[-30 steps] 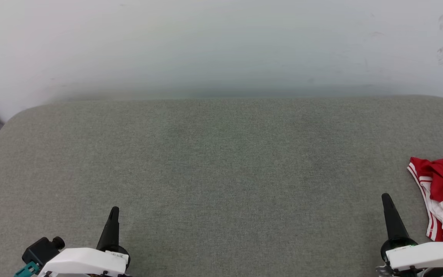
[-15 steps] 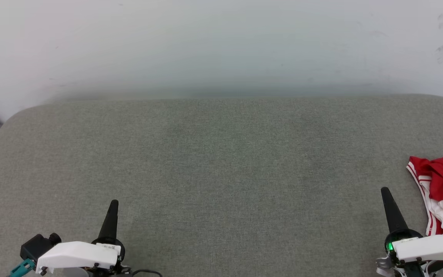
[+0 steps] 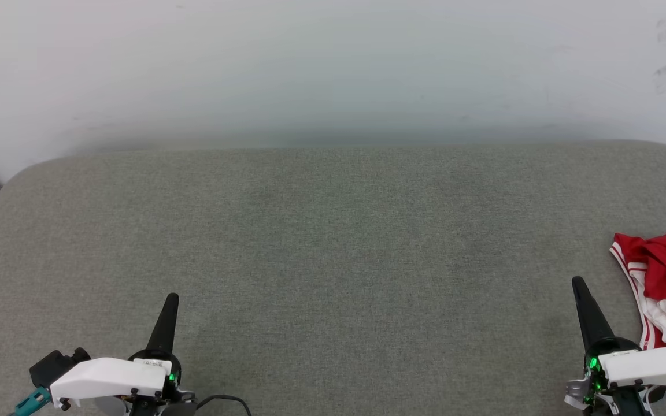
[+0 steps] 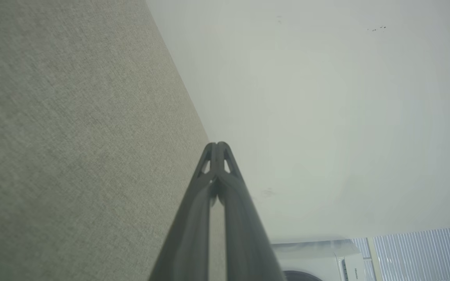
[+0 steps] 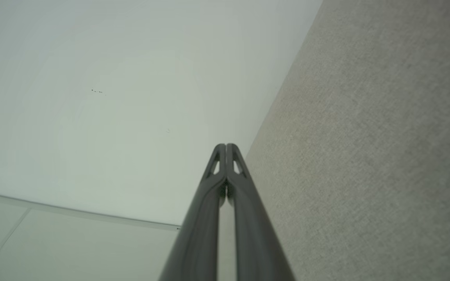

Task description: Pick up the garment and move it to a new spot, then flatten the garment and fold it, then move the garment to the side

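The garment (image 3: 665, 277), red with white panels and red-and-white striped trim, lies crumpled at the right edge of the grey padded surface (image 3: 333, 242) in the head view, partly cut off by the frame. My right gripper (image 3: 577, 283) is shut and empty just left of it, tip pointing away from me. Low on the left, my left gripper (image 3: 171, 298) is also shut and holds nothing. In the left wrist view the left gripper (image 4: 217, 145) has its tips pressed together. The right wrist view has the right gripper (image 5: 225, 146) likewise closed tip to tip.
A pale wall (image 3: 333, 69) rises behind the grey surface. The surface's rounded left corner (image 3: 15, 179) drops off to a dark gap. A white appliance (image 4: 326, 261) and blinds (image 4: 424, 253) sit at the bottom of the left wrist view.
Both grippers have crept slightly forward across the surface, still shut. The garment has stayed in place.
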Controlling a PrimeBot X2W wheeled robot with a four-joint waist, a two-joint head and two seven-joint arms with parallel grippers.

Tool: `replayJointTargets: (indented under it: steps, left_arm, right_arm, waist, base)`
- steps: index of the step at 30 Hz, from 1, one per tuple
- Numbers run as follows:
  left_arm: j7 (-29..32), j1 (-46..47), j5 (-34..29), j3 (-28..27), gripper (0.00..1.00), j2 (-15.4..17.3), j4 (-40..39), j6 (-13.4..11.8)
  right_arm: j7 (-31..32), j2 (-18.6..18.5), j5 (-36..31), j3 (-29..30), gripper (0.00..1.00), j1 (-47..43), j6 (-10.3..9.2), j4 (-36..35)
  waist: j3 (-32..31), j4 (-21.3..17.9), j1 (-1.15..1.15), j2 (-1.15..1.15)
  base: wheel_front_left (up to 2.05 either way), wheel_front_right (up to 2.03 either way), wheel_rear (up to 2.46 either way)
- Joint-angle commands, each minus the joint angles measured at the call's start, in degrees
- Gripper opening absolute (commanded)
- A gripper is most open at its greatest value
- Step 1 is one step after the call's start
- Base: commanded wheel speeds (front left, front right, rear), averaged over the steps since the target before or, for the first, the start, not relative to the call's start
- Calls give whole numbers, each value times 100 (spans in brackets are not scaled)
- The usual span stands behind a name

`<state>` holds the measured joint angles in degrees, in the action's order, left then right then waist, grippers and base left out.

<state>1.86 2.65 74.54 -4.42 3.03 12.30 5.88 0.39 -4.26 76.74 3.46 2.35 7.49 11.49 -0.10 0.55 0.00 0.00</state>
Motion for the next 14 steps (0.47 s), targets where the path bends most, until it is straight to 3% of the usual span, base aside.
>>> replayJointTargets:
  steps: [1, 14]
  left_arm:
    - [43, 129, 159, -39, 0, 22, -11, 39]
    - [206, 235, 803, -96, 0, 19, 65, 89]
  right_arm:
    - [46, -36, 163, 23, 0, 144, 0, 1]
    - [215, -20, 770, 64, 0, 252, 0, 96]
  waist:
    - [1, -2, 0, 0]
    - [10, -21, 0, 0]
  base:
    - [0, 0, 0]
    - [0, 0, 0]
